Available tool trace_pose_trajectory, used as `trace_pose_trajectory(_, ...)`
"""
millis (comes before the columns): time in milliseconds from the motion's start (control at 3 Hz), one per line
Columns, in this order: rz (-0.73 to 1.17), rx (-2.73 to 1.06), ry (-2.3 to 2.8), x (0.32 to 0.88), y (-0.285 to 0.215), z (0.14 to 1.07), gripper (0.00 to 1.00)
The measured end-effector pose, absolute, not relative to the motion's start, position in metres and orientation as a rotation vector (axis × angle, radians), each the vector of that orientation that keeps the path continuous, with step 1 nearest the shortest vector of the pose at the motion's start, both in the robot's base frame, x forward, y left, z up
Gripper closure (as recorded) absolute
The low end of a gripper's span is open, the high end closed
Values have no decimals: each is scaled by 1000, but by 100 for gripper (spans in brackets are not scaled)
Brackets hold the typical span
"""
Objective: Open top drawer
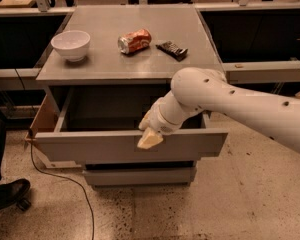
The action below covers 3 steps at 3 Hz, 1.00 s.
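Observation:
The top drawer [90, 146] of the grey cabinet stands pulled far out. Its wide flat grey front faces me and its shallow grey box looks empty inside. My gripper [149, 134] is at the top edge of the drawer front, a little right of its middle, with one cream finger [150, 140] hanging over the outer face. The white arm [230, 101] reaches in from the right and hides the drawer's right inner part. One lower drawer front [139, 176] shows below, closed.
On the cabinet top [100, 59] sit a white bowl [70, 44], a lying orange can [134, 40] and a dark snack bar [172, 49]. A black cable [65, 181] runs over the floor at the left. A dark shoe [7, 193] stands at bottom left. Benches flank the cabinet.

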State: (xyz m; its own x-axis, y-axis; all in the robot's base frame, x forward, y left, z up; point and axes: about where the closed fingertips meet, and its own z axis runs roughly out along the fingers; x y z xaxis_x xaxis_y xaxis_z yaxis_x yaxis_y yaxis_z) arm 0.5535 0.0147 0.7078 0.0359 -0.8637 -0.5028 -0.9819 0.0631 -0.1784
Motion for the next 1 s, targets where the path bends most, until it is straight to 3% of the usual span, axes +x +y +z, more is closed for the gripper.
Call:
trace_pose_trajectory(333, 328, -1902, 1873, 528, 6, 712, 0)
trace_pose_trajectory(667, 314, -1939, 1866, 520, 2, 719, 17)
trace_pose_trajectory(1000, 280, -1930, 1859, 534, -3, 732, 41)
